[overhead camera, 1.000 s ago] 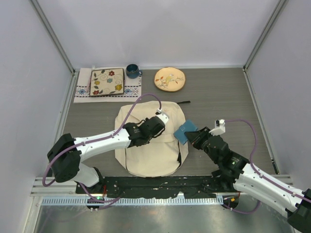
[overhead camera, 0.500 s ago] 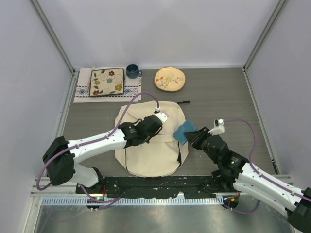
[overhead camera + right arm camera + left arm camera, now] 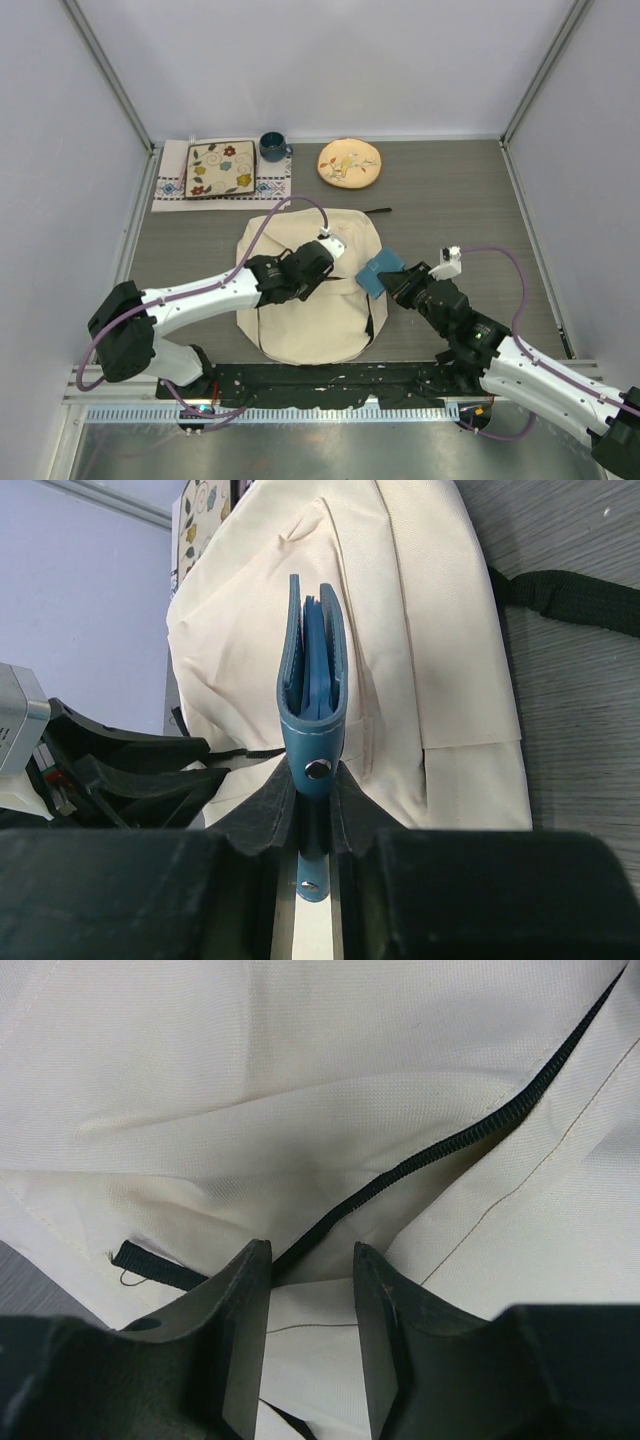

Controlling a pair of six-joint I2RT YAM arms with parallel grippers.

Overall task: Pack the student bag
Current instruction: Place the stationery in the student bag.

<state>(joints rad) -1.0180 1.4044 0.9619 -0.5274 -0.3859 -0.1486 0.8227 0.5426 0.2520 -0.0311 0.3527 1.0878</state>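
The student bag (image 3: 300,310), a cream fabric backpack, lies flat in the middle of the table. My left gripper (image 3: 322,266) hovers over its upper middle. In the left wrist view that gripper (image 3: 310,1260) stands open just above the cream fabric, its fingertips either side of the black zipper line (image 3: 470,1135), holding nothing. My right gripper (image 3: 403,284) is at the bag's right edge, shut on a blue snap-closure wallet (image 3: 380,271). The wallet (image 3: 312,670) stands on edge between the pads in the right wrist view, with the bag (image 3: 420,630) beyond it.
At the back left a square floral plate (image 3: 220,168) rests on an embroidered mat, with a blue mug (image 3: 272,147) beside it. A round yellowish floral plate (image 3: 350,162) is at the back centre. A black strap (image 3: 378,211) pokes out behind the bag.
The left gripper's jaws have opened and the arm has shifted slightly left and nearer over the bag. The right arm and wallet have barely moved.
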